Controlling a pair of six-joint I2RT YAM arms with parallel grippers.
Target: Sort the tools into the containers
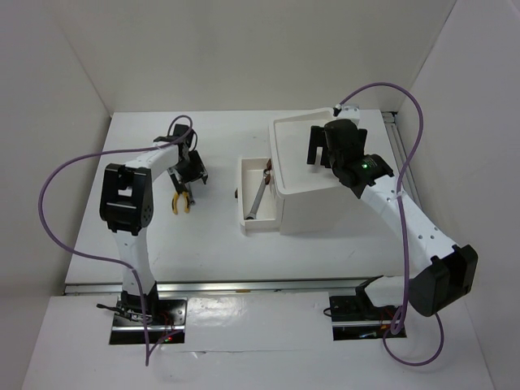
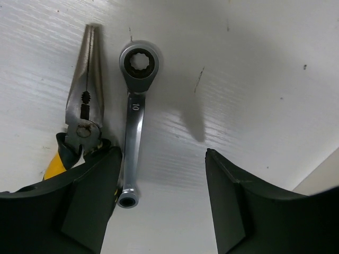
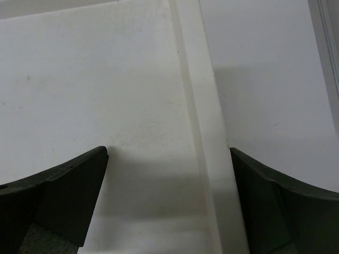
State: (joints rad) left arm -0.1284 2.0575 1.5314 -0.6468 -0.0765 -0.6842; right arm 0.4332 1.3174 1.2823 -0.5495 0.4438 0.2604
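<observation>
Two tools, pliers [image 2: 82, 116] and a wrench [image 2: 132, 127], were found side by side on the counter [image 2: 254, 63] at left, beneath the left jaws, which were spread wide and empty. These would best be centred over the wrench before closing. At right, the right jaws were held parted, empty, above the box's top tray [image 3: 106, 79].

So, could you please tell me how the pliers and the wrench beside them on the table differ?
The pliers have yellow-and-black handles; the wrench is bare silver metal throughout. The pliers taper to a long closed nose; the wrench ends in a ring at each end, one larger. Both lie flat on the white table, side by side.
</observation>
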